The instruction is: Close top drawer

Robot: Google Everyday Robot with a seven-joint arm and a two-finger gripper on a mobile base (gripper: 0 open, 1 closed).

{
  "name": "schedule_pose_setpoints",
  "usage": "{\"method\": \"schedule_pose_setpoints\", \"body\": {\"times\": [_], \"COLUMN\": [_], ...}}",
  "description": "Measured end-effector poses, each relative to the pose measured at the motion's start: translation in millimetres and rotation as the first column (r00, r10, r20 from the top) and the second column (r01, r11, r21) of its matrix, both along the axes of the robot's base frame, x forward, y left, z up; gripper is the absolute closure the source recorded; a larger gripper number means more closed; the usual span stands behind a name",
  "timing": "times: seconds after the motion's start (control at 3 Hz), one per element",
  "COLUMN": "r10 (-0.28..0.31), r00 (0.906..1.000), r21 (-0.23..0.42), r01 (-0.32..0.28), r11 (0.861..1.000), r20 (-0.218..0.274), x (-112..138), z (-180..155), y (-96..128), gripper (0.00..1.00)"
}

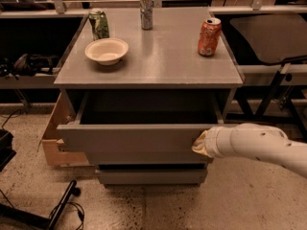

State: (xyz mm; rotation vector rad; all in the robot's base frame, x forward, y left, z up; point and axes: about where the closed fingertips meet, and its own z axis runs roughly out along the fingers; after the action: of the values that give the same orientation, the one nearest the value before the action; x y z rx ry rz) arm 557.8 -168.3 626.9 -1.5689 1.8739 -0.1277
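The top drawer (139,139) is a wide grey drawer with a plain flat front. It stands pulled out from the grey cabinet, and its dark box interior (148,110) shows. My gripper (199,144) is at the end of the white arm that comes in from the right. It rests against the right end of the drawer's front panel, at mid height. Most of the gripper is hidden behind the arm's wrist.
On the cabinet top (163,56) stand a white bowl (107,50), a green can (99,24), a silver can (147,5) and an orange can (209,36). A lower drawer front (151,175) sits below. A wooden panel (55,128) stands at the left, a black chair (273,37) at the right.
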Motion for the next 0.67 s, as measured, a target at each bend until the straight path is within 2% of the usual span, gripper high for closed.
{"method": "schedule_pose_setpoints", "body": {"times": [0.33,0.67], "r10": [0.001,-0.001], "r00": [1.0,1.0], "r21": [0.001,0.008], "r01": [-0.001,0.001], "r11": [1.0,1.0], "r20": [0.0,-0.005], "x": [4.3,29.4], "z": [0.1,-1.0], "y": [0.7,2.1], "gripper": [1.0,1.0]}}
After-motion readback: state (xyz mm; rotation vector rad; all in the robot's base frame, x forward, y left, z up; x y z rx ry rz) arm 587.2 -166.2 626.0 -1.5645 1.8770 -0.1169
